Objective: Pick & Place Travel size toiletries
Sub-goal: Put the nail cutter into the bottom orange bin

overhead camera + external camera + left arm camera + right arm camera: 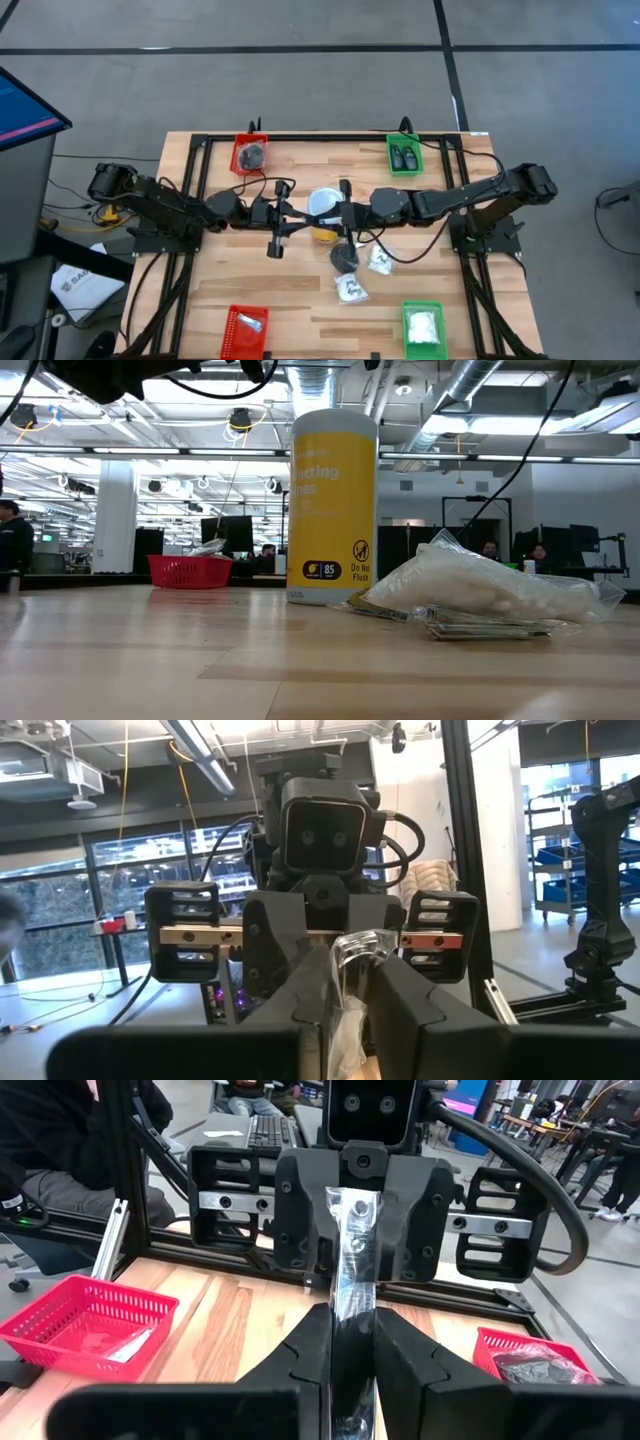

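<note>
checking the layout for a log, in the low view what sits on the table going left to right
Red mesh plastic basket → tall yellow cylindrical canister with a pale lid → clear plastic packet with white contents, lying on a flat dark-printed packet.

Left gripper (348, 982) and right gripper (350, 1345) clamped, facing mid-table

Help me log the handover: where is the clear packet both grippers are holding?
In the high view, the clear packet hangs mid-table between the left gripper and right gripper, both shut on it, above the yellow jar.
</note>
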